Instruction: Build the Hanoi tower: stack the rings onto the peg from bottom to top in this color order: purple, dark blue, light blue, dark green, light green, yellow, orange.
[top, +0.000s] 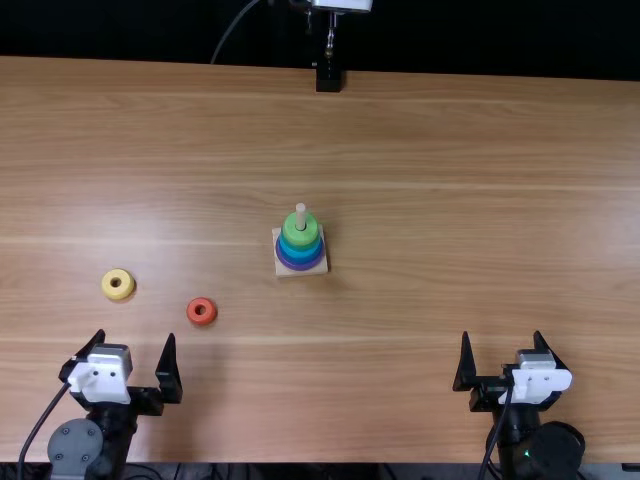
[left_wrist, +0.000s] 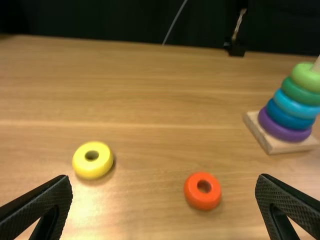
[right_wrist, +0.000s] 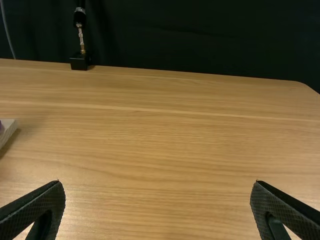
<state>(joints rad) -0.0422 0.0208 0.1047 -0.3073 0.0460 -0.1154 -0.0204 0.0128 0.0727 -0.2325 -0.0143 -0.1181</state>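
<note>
My left tool (top: 136, 335) and right tool (top: 502, 334) are both spread wide, gripping nothing; the yellow ring (top: 124, 291) and orange ring (top: 203, 320) lie on the desk (top: 430, 240).

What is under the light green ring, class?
Below it sit the dark green ring, light blue ring, dark blue ring and purple ring, down to the wooden base. They hide the lower part of the peg.
</note>
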